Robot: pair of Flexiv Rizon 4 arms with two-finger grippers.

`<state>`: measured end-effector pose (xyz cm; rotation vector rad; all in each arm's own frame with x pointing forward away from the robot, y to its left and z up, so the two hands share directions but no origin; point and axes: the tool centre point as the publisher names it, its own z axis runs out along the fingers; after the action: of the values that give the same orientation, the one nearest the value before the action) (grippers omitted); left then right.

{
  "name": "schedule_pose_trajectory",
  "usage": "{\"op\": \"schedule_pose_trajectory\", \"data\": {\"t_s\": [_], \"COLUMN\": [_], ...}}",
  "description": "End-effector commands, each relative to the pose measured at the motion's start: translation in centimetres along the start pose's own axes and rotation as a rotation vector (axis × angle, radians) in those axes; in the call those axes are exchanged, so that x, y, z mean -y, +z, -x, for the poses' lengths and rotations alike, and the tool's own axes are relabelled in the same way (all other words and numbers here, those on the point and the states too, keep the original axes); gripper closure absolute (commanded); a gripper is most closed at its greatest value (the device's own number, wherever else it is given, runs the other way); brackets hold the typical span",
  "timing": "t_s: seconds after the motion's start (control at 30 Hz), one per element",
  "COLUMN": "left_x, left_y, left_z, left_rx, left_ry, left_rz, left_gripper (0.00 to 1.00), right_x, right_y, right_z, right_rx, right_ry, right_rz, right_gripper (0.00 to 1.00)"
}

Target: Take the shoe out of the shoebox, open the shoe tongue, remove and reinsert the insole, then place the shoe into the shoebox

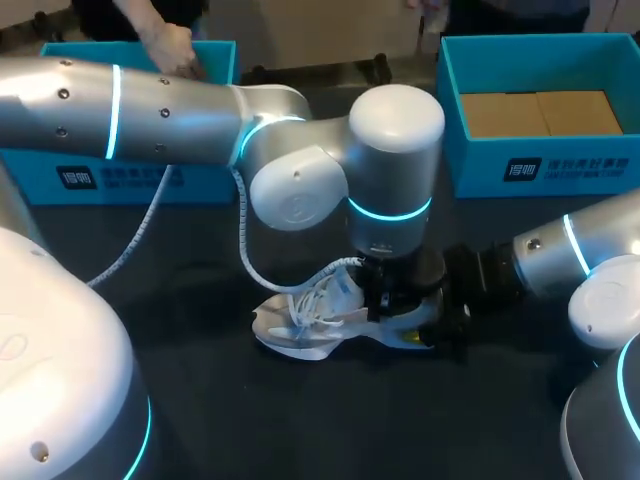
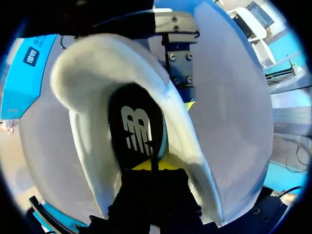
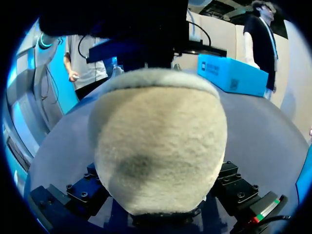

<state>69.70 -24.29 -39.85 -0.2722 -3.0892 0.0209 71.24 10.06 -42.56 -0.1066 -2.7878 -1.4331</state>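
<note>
A white shoe (image 1: 310,322) lies on the dark table, toe to the left, laces loose. My left arm comes across from the left and its gripper (image 1: 385,300) points down into the shoe's opening. In the left wrist view the black insole (image 2: 139,129) with a white logo lies inside the pale lining, and the left gripper (image 2: 151,165) is shut at the insole's middle. My right gripper (image 1: 438,315) holds the shoe at the heel from the right. The fuzzy heel (image 3: 158,146) sits between its fingers and hides their tips. One right finger (image 2: 178,63) presses the shoe's outer side.
A teal shoebox (image 1: 540,165) with a brown cardboard floor stands at the back right. A second teal box (image 1: 130,180) stands at the back left, partly behind my left arm, and a person's hand (image 1: 175,50) is at its far rim.
</note>
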Motion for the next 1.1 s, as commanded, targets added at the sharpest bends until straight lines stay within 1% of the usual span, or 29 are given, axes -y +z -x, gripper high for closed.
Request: {"op": "schedule_pose_trajectory", "data": {"t_s": [0.03, 0.43, 0.57, 0.77, 1.0, 1.1], "left_x": [-0.9, -0.7, -0.5, 0.1, 1.3, 1.8], "left_y": [-1.0, -2.9, -4.1, -5.8, -6.7, -7.7], "left_z": [0.1, -0.2, -0.1, 0.5, 1.2, 1.1], "left_rx": [-0.006, -0.006, 0.007, 0.028, 0.013, 0.02], "left_ry": [-0.004, 0.0, -0.009, -0.031, -0.04, -0.032], "left_rz": [-0.03, -0.058, -0.077, -0.121, -0.161, -0.177], "left_gripper": [1.0, 1.0, 1.0, 1.0, 1.0, 1.0], "right_x": [-0.1, -0.1, -0.1, -0.1, -0.1, -0.1], "right_y": [0.1, 0.1, 0.1, 0.1, 0.1, 0.1], "right_z": [0.0, 0.0, 0.0, 0.0, 0.0, 0.0], "right_rx": [0.002, 0.002, 0.002, 0.002, 0.002, 0.002], "right_ry": [0.001, 0.001, 0.001, 0.001, 0.001, 0.001], "right_rz": [-0.005, -0.005, -0.005, -0.005, -0.005, -0.005], "right_gripper": [1.0, 1.0, 1.0, 1.0, 1.0, 1.0]}}
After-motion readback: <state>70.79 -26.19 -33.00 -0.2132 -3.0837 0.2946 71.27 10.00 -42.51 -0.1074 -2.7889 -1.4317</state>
